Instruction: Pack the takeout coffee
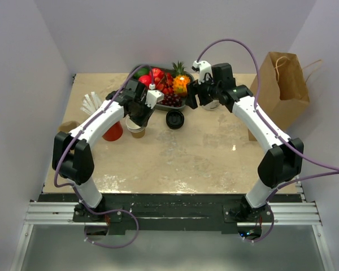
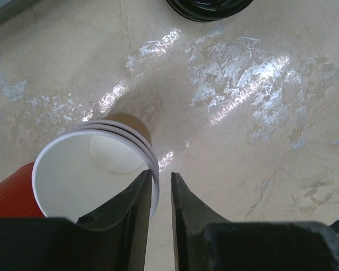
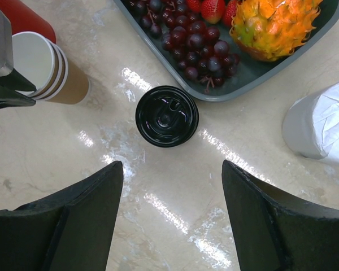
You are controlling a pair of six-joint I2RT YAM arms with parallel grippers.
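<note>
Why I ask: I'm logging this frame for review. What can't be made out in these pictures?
Under the black lid: right wrist and top views show it flat on the table, so the lid hides the patch of table beneath.
Left gripper: in the left wrist view its fingers nearly meet at the stacked cups' rim; whether they pinch it is unclear.
Paper bag: top view, its walls hide the inside.

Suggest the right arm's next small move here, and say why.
Probably lower the right claw onto the black lid: its jaws are open, the lid lies flat on the table just ahead, and the left claw appears to pinch the cup stack rim.
</note>
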